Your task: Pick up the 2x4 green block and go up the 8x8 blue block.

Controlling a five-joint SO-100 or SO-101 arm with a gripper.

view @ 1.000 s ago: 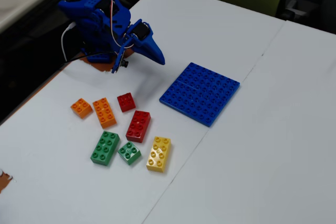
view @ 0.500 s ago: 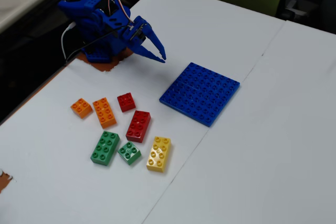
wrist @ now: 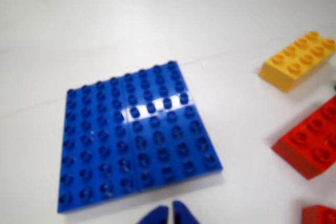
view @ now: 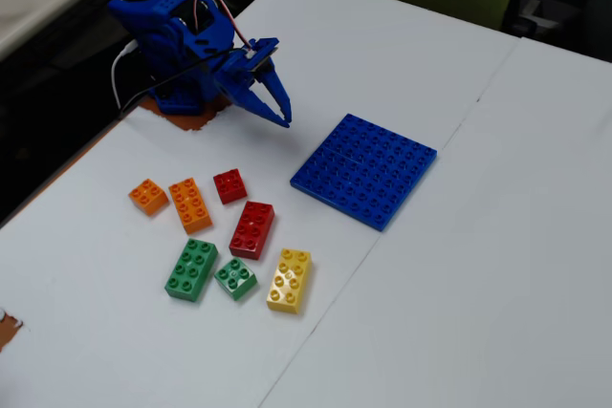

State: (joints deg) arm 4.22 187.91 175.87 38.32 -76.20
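**Green 2x4 block lies untouched among the bricks; tool in the air with tips nearly together**

Green 2x4 block (view: 191, 269) lies flat on the white surface (view: 459, 265) at the near-left end of the brick cluster in the fixed view, studs up. Just beside its right end sits a small square green brick (view: 235, 278), and right of that a yellow 2x4 brick (view: 289, 280). Behind these lie a red 2x4 brick (view: 252, 229) and a small red brick (view: 229, 185), with an orange 2x4 brick (view: 190, 204) and a small orange brick (view: 148, 196) off to the left.

The 8x8 blue block (view: 364, 169) lies flat to the right of the cluster, apart from every brick, with nothing on it. In the wrist view it fills the centre (wrist: 135, 137), a bright glare streak across its studs, with the yellow brick (wrist: 296, 60) and red brick (wrist: 312, 142) at the right edge.

The tool (view: 284, 121) of the blue arm (view: 182, 45) hangs above the surface behind the bricks, well apart from the green 2x4 block, slanting forward. Its tips stand narrow, almost together, and hold nothing; the wrist view shows them (wrist: 170, 212) at the bottom edge, side by side with a thin gap.
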